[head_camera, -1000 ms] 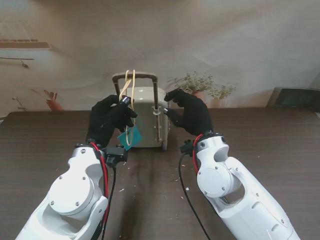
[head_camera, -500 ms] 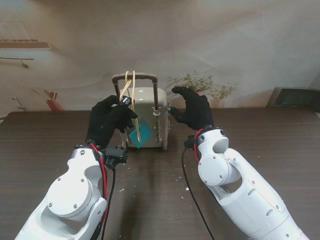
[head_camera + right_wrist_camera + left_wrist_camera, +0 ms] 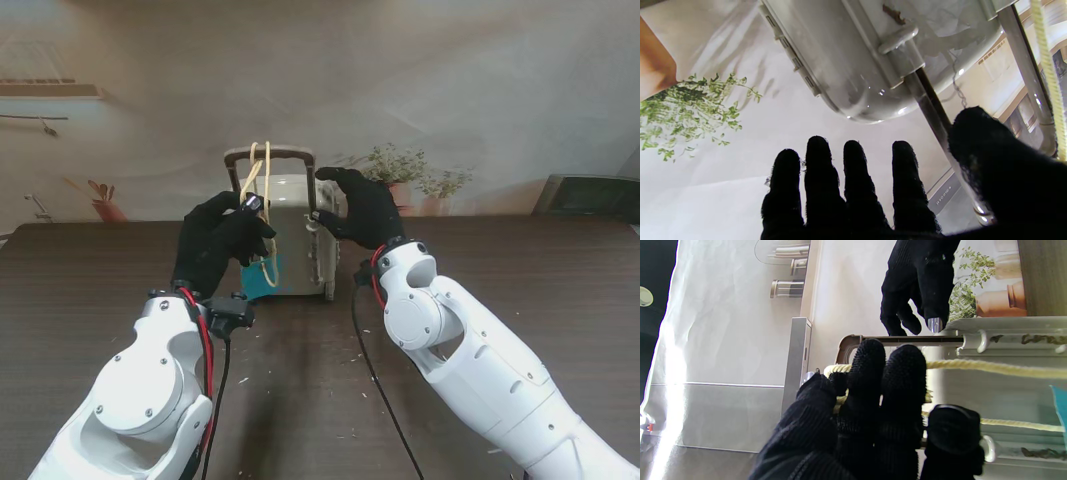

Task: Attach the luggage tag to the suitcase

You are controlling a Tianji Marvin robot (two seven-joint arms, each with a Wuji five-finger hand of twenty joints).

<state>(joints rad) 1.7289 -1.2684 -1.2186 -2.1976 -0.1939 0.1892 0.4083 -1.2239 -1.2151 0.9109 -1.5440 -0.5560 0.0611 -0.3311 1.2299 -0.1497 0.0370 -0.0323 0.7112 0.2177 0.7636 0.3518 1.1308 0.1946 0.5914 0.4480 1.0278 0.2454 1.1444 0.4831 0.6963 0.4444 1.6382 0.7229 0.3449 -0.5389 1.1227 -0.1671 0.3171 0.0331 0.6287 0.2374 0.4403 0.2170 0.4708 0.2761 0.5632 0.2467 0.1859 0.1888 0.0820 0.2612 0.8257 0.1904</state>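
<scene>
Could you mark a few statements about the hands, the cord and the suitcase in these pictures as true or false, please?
1. The left hand is closed on the yellow cord. True.
2. The cord is looped over the suitcase's handle. True.
3. The right hand is clenched on the teal tag. False: its fingers are spread and hold nothing, beside the handle's right-side post, while the tag hangs in front of the suitcase, by the left hand.
4. The suitcase lies flat on the table. False: it stands upright with the handle pulled up.
5. The tag rests on the table, apart from the cord. False: it hangs from the cord.
</scene>
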